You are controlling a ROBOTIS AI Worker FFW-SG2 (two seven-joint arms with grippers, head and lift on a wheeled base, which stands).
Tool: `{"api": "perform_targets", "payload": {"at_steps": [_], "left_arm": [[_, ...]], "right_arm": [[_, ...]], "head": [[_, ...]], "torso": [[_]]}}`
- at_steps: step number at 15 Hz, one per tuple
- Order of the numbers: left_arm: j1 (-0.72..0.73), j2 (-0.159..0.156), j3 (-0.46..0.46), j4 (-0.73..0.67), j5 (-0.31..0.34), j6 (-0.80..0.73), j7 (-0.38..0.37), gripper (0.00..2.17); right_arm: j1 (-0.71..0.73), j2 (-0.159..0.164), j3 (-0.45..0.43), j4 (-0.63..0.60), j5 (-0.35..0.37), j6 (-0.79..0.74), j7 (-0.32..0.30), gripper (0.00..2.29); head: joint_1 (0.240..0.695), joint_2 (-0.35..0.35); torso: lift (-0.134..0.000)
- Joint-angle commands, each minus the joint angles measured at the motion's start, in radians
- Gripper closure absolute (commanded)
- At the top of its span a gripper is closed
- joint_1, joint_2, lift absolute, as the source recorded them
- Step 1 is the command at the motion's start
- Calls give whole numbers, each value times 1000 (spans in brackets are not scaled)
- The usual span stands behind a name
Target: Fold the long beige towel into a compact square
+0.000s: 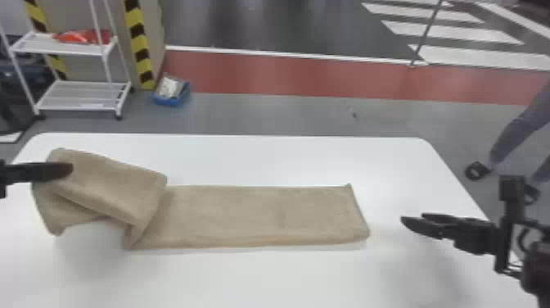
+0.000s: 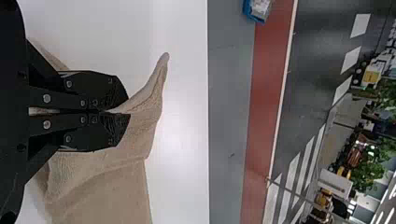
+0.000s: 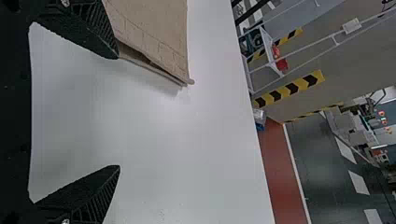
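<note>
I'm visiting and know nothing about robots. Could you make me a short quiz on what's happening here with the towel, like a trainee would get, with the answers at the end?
1. True or false: the two flat fingers of the right black claw are spread apart.

2. Multiple choice: what is the left black claw gripping?
a) Nothing
b) The long beige cloth towel
c) A metal tool

3. Fill in the blank: the towel's flat stretch lies on a smooth table coloured ____.

Key: 1. True; 2. b; 3. white
</note>
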Motion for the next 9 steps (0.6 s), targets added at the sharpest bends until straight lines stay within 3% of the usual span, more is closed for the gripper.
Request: {"api": "perform_targets", "payload": {"at_steps": [1,2,5,9], "left_arm": [[42,24,60,105,-14,-255,25,255],[50,49,65,131,-15,-301,37,-2],[48,95,105,202,-25,-347,30,36],[59,104,119,213,-25,-344,39,36]], "right_arm": [[0,-1,1,0,1,-3,0,33],[2,-1,0,0,1,-3,0,33],[2,-5,-2,2,0,-9,0,33],[-3,-10,4,17,0,-25,-3,33]], "head": [[695,-84],[695,-64],[695,7],[695,53]], "torso": [[-124],[-124],[-124],[-124]]}}
